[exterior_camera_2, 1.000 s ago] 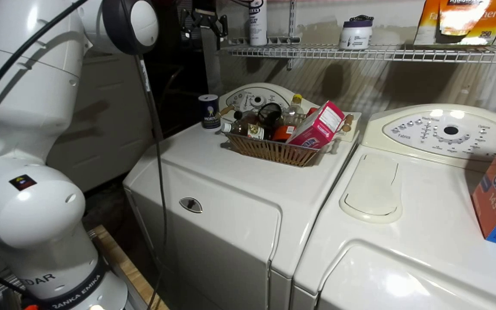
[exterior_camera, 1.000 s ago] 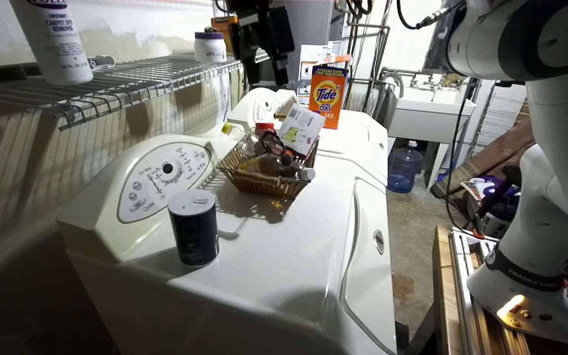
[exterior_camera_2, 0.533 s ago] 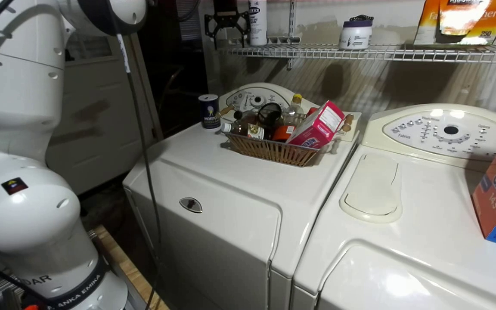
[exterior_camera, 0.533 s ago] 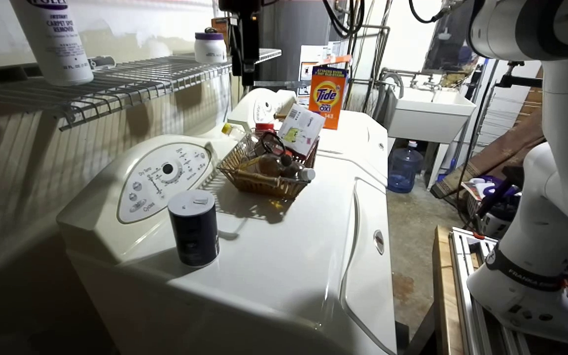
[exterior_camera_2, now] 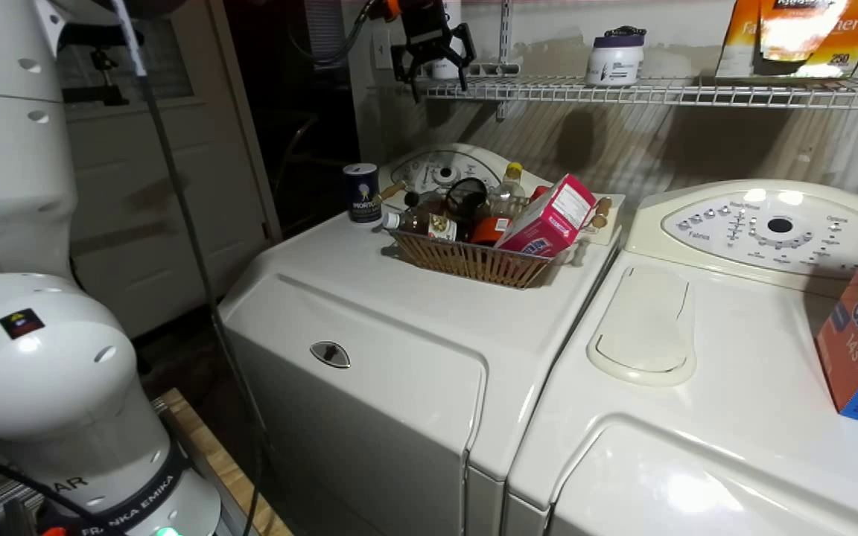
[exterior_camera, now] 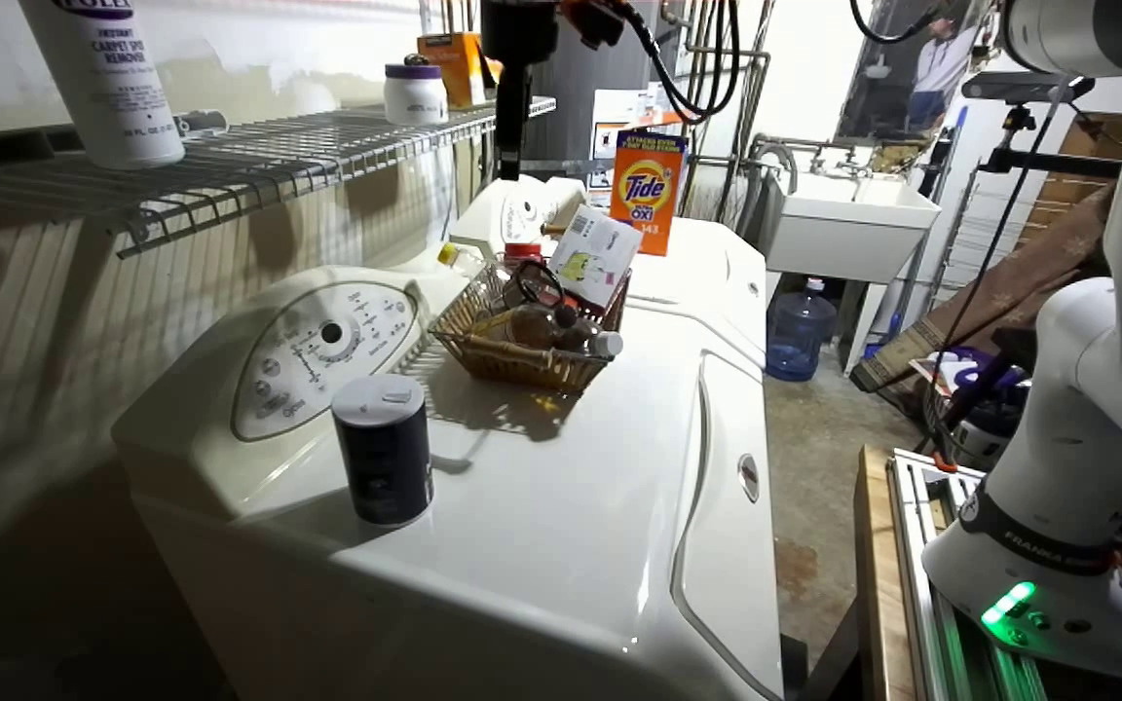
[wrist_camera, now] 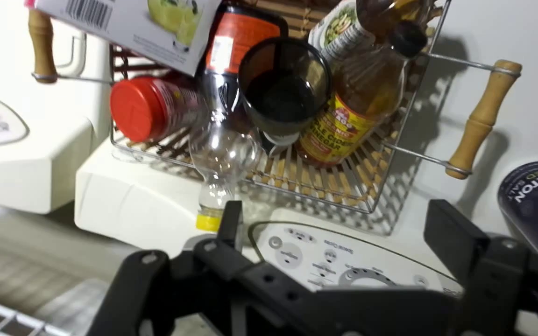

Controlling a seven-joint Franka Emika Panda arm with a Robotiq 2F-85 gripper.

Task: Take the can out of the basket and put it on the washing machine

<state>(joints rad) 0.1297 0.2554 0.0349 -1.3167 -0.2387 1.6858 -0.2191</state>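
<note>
The dark navy can (exterior_camera: 386,467) with a light top stands upright on the white washing machine (exterior_camera: 542,516), outside the basket (exterior_camera: 493,360), in both exterior views (exterior_camera_2: 362,193). In the wrist view the can (wrist_camera: 537,205) is at the right edge, partly cut off. The brown woven basket (exterior_camera_2: 474,260) holds bottles, a dark cup and a pink box. My gripper (exterior_camera_2: 440,89) is open and empty, high above the machine's back by the shelf. In the wrist view its fingers (wrist_camera: 334,219) are wide apart over the dial panel, beyond the basket's edge. Nothing touches them.
A wire shelf (exterior_camera_2: 667,89) with a white jar (exterior_camera_2: 615,61) runs along the wall near my gripper. A second white machine (exterior_camera_2: 652,461) stands alongside, with an orange Tide box (exterior_camera: 649,195) on it. The basket has wooden handles (wrist_camera: 484,119). A yellow-capped bottle (wrist_camera: 224,163) leans over its rim.
My open gripper has moved along the shelf toward the basket's side and turned, now edge-on in an exterior view. The arm has shifted. The can and basket have not moved.
</note>
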